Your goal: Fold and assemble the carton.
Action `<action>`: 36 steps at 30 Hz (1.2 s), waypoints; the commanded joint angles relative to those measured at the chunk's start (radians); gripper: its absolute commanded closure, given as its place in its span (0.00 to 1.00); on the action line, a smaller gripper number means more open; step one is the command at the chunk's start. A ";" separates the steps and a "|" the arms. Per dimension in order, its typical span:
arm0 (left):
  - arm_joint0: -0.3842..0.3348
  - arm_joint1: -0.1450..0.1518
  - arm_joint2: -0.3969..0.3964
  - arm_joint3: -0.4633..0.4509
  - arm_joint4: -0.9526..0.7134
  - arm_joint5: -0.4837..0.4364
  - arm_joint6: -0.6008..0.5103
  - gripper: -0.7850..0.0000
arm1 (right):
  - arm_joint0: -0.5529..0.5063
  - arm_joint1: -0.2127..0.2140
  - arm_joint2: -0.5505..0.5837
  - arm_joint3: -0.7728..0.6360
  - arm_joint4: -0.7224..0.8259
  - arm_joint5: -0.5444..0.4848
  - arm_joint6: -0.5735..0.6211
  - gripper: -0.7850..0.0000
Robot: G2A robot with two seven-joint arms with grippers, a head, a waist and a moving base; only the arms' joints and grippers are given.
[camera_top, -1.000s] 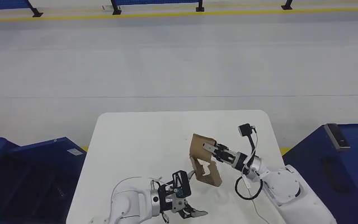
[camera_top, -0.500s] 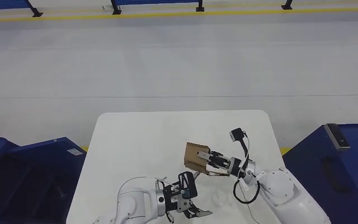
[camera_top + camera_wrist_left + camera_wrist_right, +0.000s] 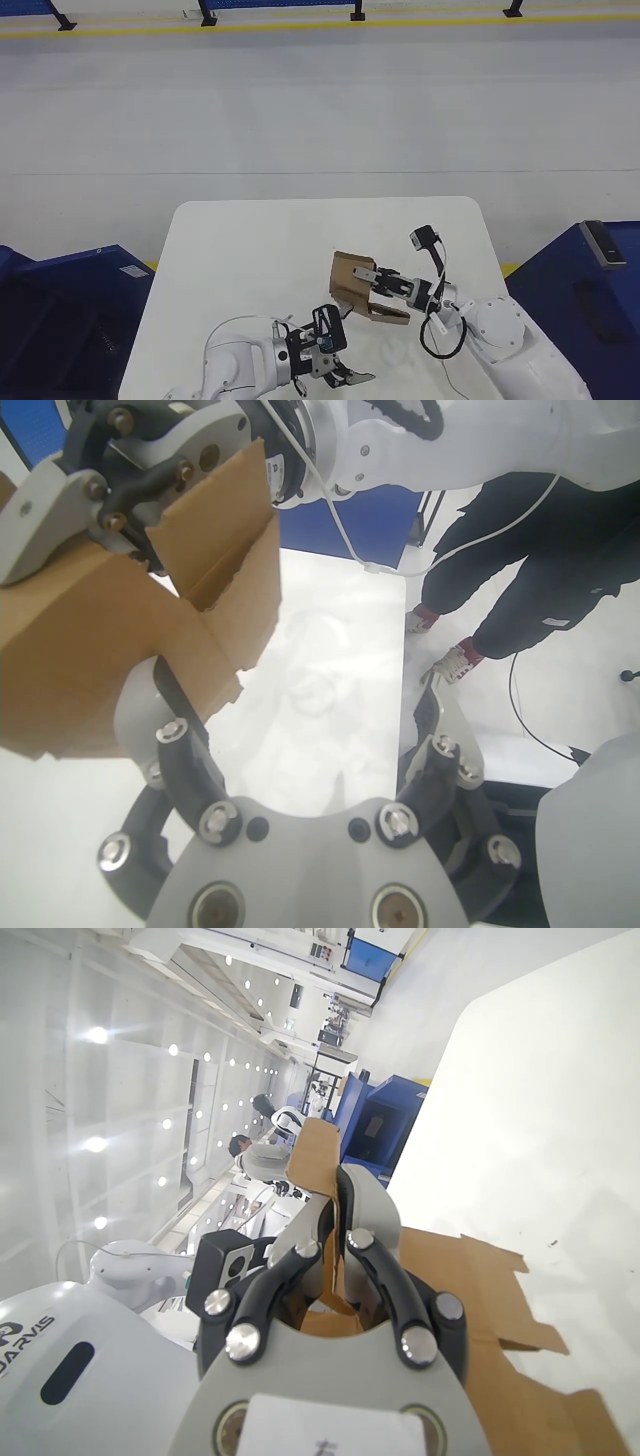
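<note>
A partly folded brown carton (image 3: pixel 350 282) sits over the near right part of a white table (image 3: pixel 250 260), pinched by the right gripper (image 3: pixel 372 275). The left gripper (image 3: pixel 350 378) hangs at the table's near edge.

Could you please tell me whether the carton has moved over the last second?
Yes. The carton, gripped by the right gripper, has tipped lower and shifted slightly toward the table's near edge.

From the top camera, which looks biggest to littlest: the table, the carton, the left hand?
1. table, biggest by far
2. carton
3. left hand, littlest, though not much smaller than the carton
</note>
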 commanded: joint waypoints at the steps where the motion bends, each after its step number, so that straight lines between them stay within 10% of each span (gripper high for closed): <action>1: 0.010 0.004 -0.012 0.000 0.001 -0.003 0.006 0.00 | 0.001 0.001 0.009 0.000 -0.020 0.002 -0.012 1.00; 10: 0.068 0.023 -0.082 -0.021 0.001 -0.014 0.032 0.00 | 0.003 -0.001 0.026 0.003 0.017 0.013 -0.038 1.00; 19: 0.129 0.040 -0.173 -0.053 -0.015 -0.004 0.109 0.00 | 0.051 -0.002 0.140 0.159 0.499 0.138 0.123 1.00; 30: 0.134 0.041 -0.189 -0.056 -0.017 0.026 0.129 0.00 | 0.051 -0.002 0.140 0.159 0.499 0.138 0.123 1.00; 36: 0.140 0.033 -0.185 -0.060 0.084 0.136 0.312 0.00 | 0.062 -0.018 0.124 0.187 0.754 0.279 0.106 1.00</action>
